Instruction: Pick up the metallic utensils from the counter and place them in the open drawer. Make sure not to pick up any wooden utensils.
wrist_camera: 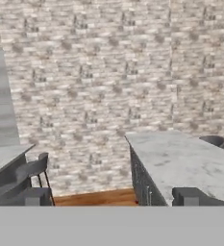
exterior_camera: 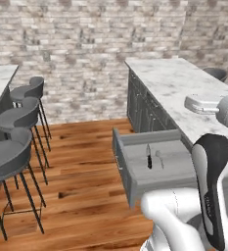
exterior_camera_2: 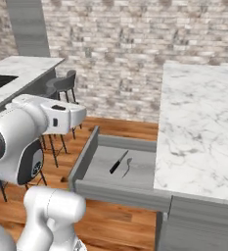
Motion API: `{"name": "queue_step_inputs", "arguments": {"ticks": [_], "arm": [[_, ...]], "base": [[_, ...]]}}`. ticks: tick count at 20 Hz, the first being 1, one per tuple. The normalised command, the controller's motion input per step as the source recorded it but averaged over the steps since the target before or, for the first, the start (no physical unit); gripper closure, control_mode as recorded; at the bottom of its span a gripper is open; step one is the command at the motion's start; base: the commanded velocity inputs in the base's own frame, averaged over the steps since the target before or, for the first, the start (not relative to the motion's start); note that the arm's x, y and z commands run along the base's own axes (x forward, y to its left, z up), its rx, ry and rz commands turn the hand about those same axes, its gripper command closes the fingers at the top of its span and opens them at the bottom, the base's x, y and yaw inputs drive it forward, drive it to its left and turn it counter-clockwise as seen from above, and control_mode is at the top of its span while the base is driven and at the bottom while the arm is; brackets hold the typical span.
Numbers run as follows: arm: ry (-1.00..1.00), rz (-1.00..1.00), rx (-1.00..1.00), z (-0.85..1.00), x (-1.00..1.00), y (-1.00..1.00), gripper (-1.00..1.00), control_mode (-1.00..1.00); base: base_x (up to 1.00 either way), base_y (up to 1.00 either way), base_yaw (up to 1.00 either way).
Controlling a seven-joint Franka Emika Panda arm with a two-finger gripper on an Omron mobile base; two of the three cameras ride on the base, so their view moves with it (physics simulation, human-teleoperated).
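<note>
Gripper (wrist_camera: 111, 197) is riding high with jaws fully apart and nothing between them, facing the brick wall. Knife (exterior_camera: 148, 157) and spoon (exterior_camera: 159, 158) are lying mid-floor in the open drawer (exterior_camera: 135, 181), pulled out from the counter (exterior_camera: 174, 83) edge. Probably lifted to clear the drawer.

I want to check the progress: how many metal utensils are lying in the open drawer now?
2: a knife with a black handle, and a silver spoon right beside it, both on the drawer floor. More may be hidden behind its front panel.
</note>
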Motion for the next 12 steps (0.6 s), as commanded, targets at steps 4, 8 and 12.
{"name": "queue_step_inputs", "arguments": {"ticks": [4,8,12], "arm": [[0.00,0.00,0.00,0.00,0.00,0.00,-1.00,1.00],[0.00,0.00,0.00,0.00,0.00,0.00,-1.00,1.00],[0.00,0.00,0.00,0.00,0.00,0.00,-1.00,1.00]], "base": [[-1.00,1.00,0.00],[-0.95,1.00,0.07],[-0.18,0.97,0.29]]}}
